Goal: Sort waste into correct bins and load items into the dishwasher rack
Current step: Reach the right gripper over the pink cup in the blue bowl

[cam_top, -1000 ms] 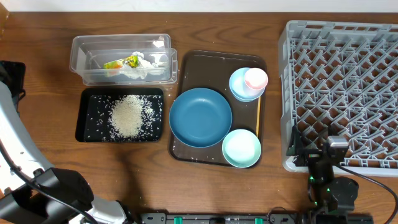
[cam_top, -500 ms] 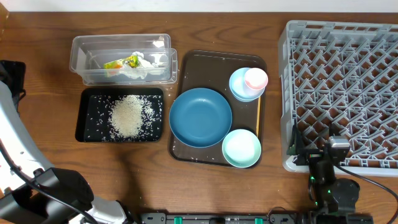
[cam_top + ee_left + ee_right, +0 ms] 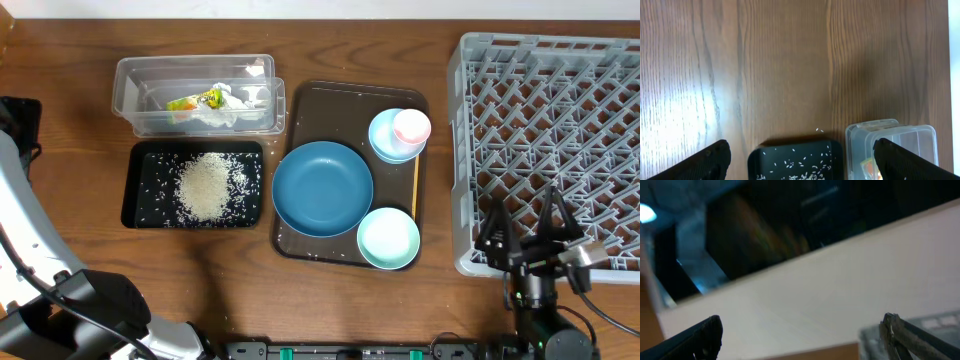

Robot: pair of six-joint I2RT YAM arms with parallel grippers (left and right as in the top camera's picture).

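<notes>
by the rack, the right gripper stands spread, empty. the left gripper (left of the black tray) gapes too.

White rice is speckling the black tray; the plate is showing deep blue, the cup pink, the rack grey lattice, the bench grained brown.

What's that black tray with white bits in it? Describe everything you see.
The black tray is shallow and rectangular with rounded corners, seemingly plastic. It lies flat on the wooden table, beside the clear tub and left of the brown tray. A heap of white rice fills its middle, stray grains around it.
</notes>
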